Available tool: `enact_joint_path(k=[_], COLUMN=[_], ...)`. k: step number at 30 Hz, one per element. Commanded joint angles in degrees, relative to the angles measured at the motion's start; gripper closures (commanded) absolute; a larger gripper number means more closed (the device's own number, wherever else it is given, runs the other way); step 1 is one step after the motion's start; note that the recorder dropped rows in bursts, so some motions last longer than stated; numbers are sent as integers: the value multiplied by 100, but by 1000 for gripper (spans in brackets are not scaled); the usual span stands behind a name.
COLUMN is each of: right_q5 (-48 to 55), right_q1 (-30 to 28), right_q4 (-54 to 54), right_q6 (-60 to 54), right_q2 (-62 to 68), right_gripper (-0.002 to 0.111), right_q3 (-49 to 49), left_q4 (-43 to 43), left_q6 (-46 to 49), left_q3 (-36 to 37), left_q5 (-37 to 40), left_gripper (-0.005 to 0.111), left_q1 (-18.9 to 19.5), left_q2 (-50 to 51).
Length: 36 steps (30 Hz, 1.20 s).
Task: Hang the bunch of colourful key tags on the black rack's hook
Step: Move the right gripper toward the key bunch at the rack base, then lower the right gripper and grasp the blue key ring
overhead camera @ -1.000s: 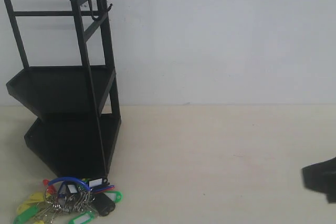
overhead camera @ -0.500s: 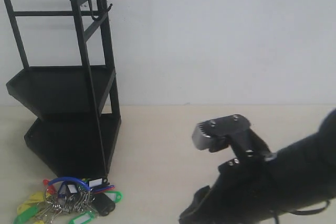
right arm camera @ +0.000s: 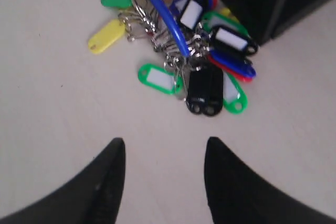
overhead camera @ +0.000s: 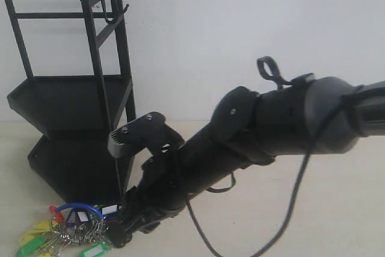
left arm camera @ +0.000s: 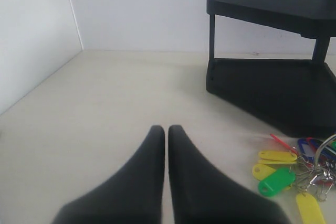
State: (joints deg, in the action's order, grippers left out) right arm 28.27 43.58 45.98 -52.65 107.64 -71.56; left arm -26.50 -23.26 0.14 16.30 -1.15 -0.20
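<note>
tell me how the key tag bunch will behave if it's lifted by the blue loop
Likely floppy: the key tag bunch is loose tags on small silver rings, so they should dangle and swing below the blue loop. Probably light, being thin plastic.

Bright, even, diffuse light; faint shadows; wrist-view foregrounds blurred; source perhaps overhead.

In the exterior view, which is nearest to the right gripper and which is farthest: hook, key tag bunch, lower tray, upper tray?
From the right gripper:
1. Key tag bunch, on the table right beside it.
2. Lower tray, just behind the bunch.
3. Upper tray, one tier higher.
4. Hook, highest of all, at the top.
</note>
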Motion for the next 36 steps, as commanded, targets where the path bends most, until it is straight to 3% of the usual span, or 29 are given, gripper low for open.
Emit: enact_joint_path(k=[1, 5, 10, 36], right_q5=[-315, -548, -482, -1756], right_q1=[318, 503, 560, 796], right_q4=[35, 35, 61, 130], right_q6=[-691, -794, -740, -1386], right_q2=[438, 798, 1239, 1982], right_gripper=[62, 62, 46, 46], right_q3=[-563, -914, -1457, -1669], left_q4=[-1, -1, -1, -1], left_q6=[-32, -32, -32, -32], left_q3=[-14, -14, -14, -14], left_q5=[-4, -4, -4, -4], left_gripper=[102, 102, 102, 102], left_q1=[-7, -7, -7, -7], left_q2=[20, 20, 20, 20])
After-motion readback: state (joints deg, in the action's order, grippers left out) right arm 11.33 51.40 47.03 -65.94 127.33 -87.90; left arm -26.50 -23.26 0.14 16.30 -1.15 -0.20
